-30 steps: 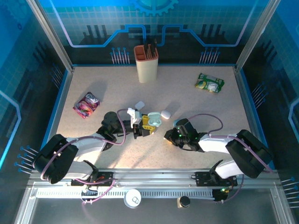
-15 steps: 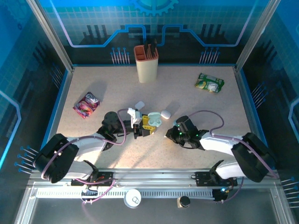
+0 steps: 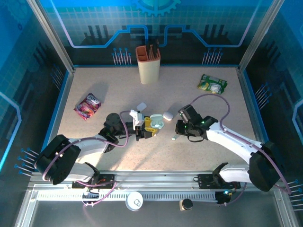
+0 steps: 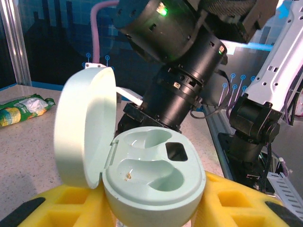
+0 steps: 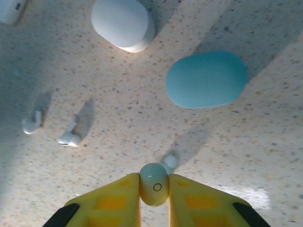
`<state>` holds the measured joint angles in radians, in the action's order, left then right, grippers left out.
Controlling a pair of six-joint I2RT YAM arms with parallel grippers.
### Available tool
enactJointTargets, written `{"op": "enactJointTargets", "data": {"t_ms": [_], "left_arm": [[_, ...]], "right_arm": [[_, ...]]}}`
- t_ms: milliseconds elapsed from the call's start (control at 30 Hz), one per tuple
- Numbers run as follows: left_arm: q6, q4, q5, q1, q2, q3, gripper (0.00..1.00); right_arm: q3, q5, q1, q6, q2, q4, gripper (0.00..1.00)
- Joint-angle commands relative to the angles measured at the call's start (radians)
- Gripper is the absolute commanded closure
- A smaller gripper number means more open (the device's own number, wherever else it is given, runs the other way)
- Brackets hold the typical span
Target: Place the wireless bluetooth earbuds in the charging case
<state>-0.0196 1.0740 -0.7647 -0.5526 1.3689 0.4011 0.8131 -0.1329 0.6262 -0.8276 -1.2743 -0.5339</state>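
Since the pale earbud (image 5: 154,180) looks tiny, light, hard and slick, the right gripper (image 5: 154,191) pinches its rounded head above the table, while the left gripper (image 4: 154,210) clamps the open charging case (image 4: 151,172), its sockets bare.

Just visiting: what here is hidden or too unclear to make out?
Right wrist view: the held earbud's stem, hidden between the fingers of the right gripper.
Right wrist view: a white object, cut off at the top-left corner.
Left wrist view: the open case's underside, hidden by the left gripper's yellow fingers.
Top view: loose earbuds, a pale speck too small to count.
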Motion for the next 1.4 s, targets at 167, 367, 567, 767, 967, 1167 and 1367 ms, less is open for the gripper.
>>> {"op": "enactJointTargets", "data": {"t_ms": [167,367,567,767,967,1167,1367], "left_arm": [[0.057,-0.042,0.008,0.005,-0.01,-0.014,0.61],[0.061,-0.046,0.005,0.006,-0.006,-0.005,0.61],[0.072,-0.06,0.007,0.006,0.002,0.002,0.62],[0.099,-0.066,0.049,-0.002,0.031,0.012,0.62],[0.155,-0.028,0.147,-0.019,0.095,0.027,0.62],[0.151,0.087,0.198,-0.022,0.19,0.051,0.62],[0.171,0.135,0.256,-0.038,0.234,0.058,0.63]], "right_arm": [[0.037,-0.025,-0.037,0.093,-0.062,-0.159,0.81],[0.027,-0.041,-0.052,0.079,-0.083,-0.175,0.83],[0.029,-0.059,-0.056,0.085,-0.071,-0.193,0.83],[0.011,-0.033,-0.055,0.094,0.04,-0.133,0.82],[0.012,0.085,-0.054,0.102,0.193,-0.045,0.82],[0.089,0.156,0.0,0.106,0.233,0.013,0.82],[0.189,0.149,0.073,0.133,0.17,0.021,0.81]]}}
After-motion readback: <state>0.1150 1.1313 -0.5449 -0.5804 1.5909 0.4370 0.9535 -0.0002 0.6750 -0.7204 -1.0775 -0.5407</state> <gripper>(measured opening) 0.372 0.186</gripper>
